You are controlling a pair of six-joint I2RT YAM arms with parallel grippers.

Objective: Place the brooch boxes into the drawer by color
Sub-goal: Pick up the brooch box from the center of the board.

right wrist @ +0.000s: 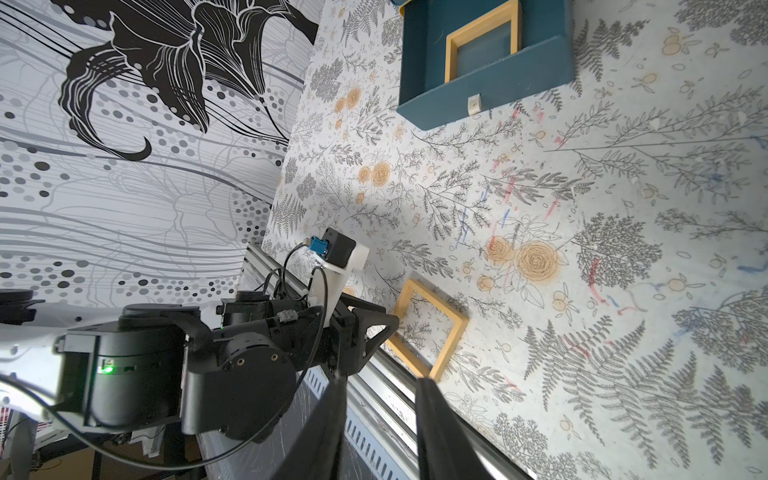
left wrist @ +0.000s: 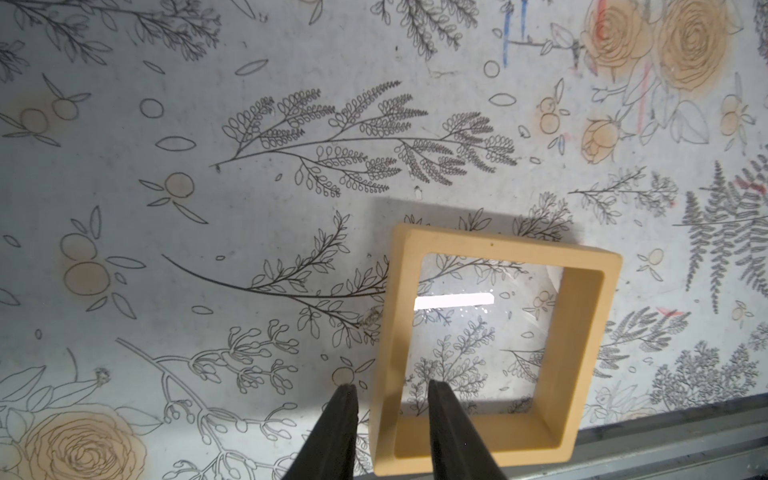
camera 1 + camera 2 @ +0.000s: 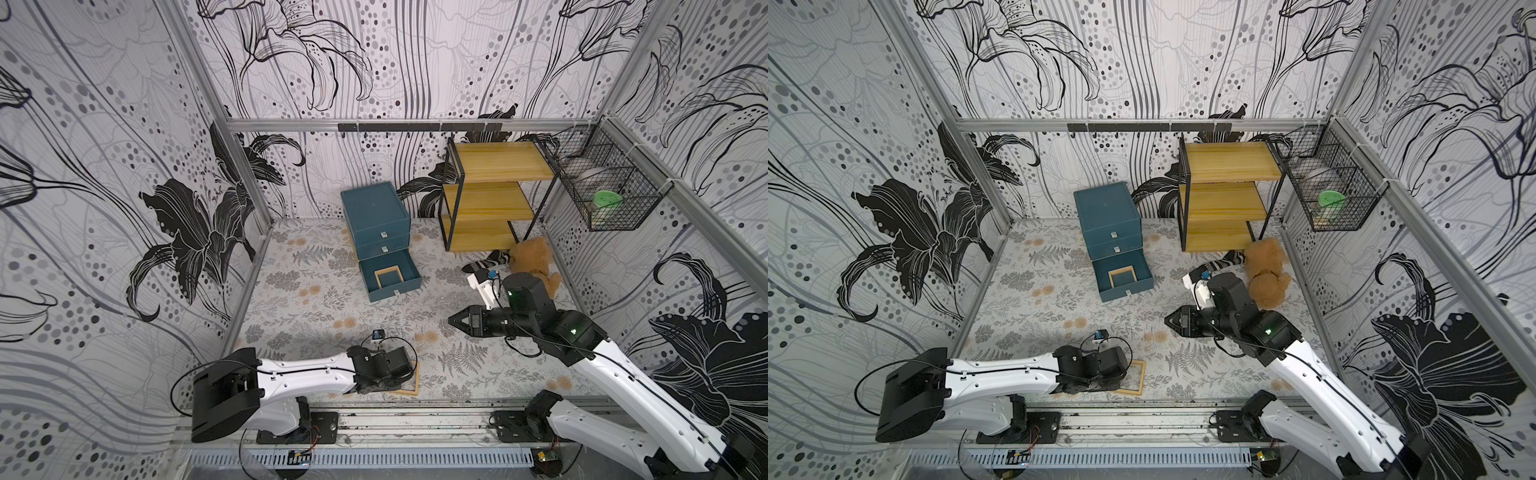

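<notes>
A yellow-tan brooch box lies flat on the table by the front rail, also seen in both top views and in the right wrist view. My left gripper points down at it, open. Its fingers straddle one side of the frame, one outside and one over the clear centre, with a gap at the outer finger. A second yellow-tan brooch box lies in the pulled-out bottom drawer of the teal chest. My right gripper hovers open and empty, right of the drawer.
The chest's two upper drawers are shut. A yellow shelf rack stands at the back right, with a brown plush toy and a striped sock in front of it. A wire basket hangs on the right wall. A metal rail runs along the table's front.
</notes>
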